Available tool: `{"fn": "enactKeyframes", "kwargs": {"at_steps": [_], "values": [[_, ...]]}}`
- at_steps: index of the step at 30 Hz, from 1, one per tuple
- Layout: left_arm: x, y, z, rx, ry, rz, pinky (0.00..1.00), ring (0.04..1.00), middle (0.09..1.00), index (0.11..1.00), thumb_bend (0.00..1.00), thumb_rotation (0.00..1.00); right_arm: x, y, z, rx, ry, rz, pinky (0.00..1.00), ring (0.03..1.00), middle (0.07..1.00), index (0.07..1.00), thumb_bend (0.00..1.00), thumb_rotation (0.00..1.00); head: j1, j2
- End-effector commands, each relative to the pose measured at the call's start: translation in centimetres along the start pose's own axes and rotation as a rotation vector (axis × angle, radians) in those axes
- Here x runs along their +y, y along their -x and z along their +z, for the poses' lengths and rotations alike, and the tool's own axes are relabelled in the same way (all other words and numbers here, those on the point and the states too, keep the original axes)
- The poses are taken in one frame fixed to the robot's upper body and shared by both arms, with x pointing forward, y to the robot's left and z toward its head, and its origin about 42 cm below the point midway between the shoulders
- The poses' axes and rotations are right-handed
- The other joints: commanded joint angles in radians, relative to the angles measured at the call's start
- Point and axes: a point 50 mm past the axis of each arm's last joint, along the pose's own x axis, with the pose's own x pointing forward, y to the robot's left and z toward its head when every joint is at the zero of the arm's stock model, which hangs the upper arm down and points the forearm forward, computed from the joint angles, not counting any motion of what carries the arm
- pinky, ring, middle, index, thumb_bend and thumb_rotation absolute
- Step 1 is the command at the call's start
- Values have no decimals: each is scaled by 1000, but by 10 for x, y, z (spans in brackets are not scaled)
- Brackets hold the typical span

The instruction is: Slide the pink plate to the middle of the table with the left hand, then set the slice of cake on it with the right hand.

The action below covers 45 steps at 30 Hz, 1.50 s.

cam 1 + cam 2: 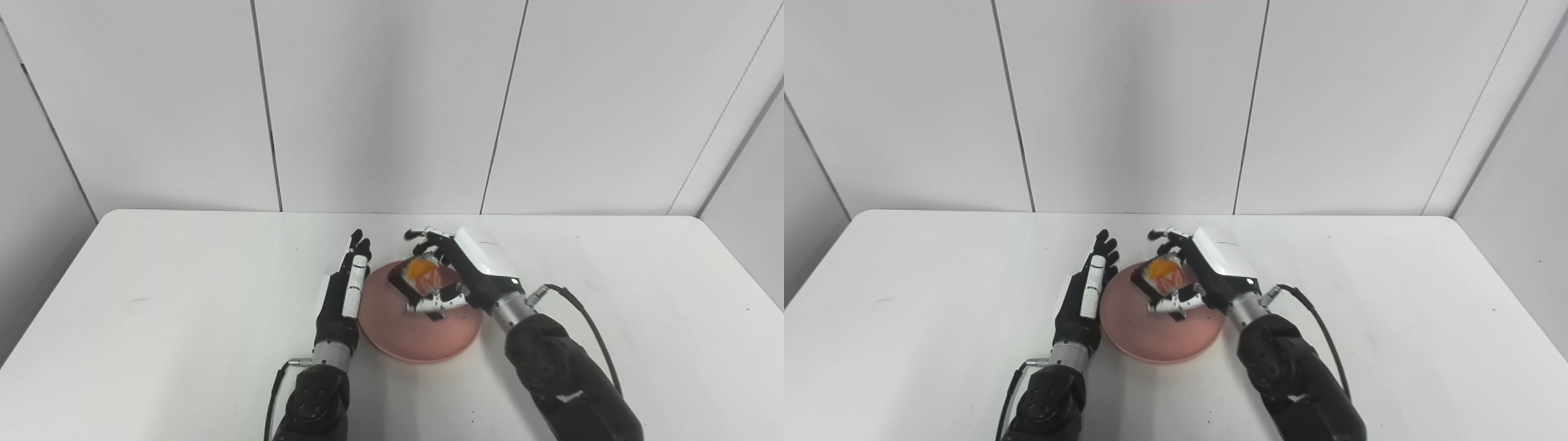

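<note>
Right hand [465,269] clasps the orange-topped cake slice [419,275] directly above the round pink plate [416,337] (far half); left hand [346,288], fingers extended, empty, flanks the rim.

There was one pink plate [404,334], one slice of cake [419,275], two hands, and one white desk [184,294].
</note>
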Motion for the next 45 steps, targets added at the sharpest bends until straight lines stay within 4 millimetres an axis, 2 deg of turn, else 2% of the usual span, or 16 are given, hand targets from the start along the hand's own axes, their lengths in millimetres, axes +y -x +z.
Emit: {"fn": "enactKeyframes", "kwargs": {"at_steps": [1, 5, 9, 13, 16, 22, 24, 25, 28, 30, 36, 41, 45], "values": [[1, 8, -12, 39, 15, 5, 966, 965, 971, 954, 654, 996, -19, -3, 11, -71, -39, -36, 674, 841, 900, 888, 669, 622, 2, 3], [1, 8, -12, 39, 11, 4, 969, 965, 972, 959, 653, 1000, -21, 5, -2, -105, -108, -10, 785, 938, 982, 964, 646, 618, 0, 5], [2, 9, -12, 37, 17, 5, 969, 963, 971, 959, 649, 997, -20, 12, -10, -110, -132, 10, 798, 963, 1000, 982, 672, 631, -2, 6], [1, 8, -12, 39, 21, 8, 963, 961, 969, 954, 654, 989, -18, 19, -17, -112, -147, 6, 814, 983, 1000, 990, 670, 551, -3, 7], [1, 8, -12, 43, 19, 10, 965, 962, 970, 956, 657, 996, -17, 26, -26, -74, -160, -66, 883, 979, 1000, 1000, 735, 689, -4, 6], [1, 8, -13, 46, 15, 9, 966, 966, 972, 962, 660, 1000, -8, 38, -36, -22, -400, -218, 937, 999, 1000, 1000, 625, 680, -7, 6], [2, 9, -14, 46, 18, 12, 963, 960, 970, 962, 664, 1000, -5, 40, -41, -6, -476, -269, 987, 1000, 1000, 1000, 594, 707, -7, 6], [2, 9, -14, 46, 21, 14, 962, 959, 968, 959, 660, 1000, -3, 40, -43, -3, -517, -290, 995, 1000, 1000, 1000, 577, 688, -7, 6], [3, 9, -14, 46, 22, 20, 965, 963, 968, 961, 655, 1000, 1, 39, -46, 17, -649, -331, 1000, 1000, 1000, 1000, 533, 664, -8, 7], [3, 10, -13, 44, 16, 23, 967, 964, 967, 964, 644, 1000, 2, 39, -49, 35, -648, -346, 999, 1000, 1000, 1000, 521, 693, -7, 8], [7, 13, -13, 31, 8, 17, 972, 970, 972, 972, 622, 1000, 9, 35, -52, 89, -693, -395, 1000, 1000, 1000, 1000, 582, 829, -8, 10], [10, 14, -14, 11, 12, 28, 974, 968, 968, 965, 618, 1000, 17, 34, -51, 122, -853, -383, 1000, 1000, 1000, 1000, 602, 791, -12, 10], [13, 13, -14, 2, 15, 35, 990, 974, 971, 964, 630, 994, 21, 33, -51, 135, -867, -360, 1000, 1000, 1000, 1000, 615, 818, -14, 6]]}}
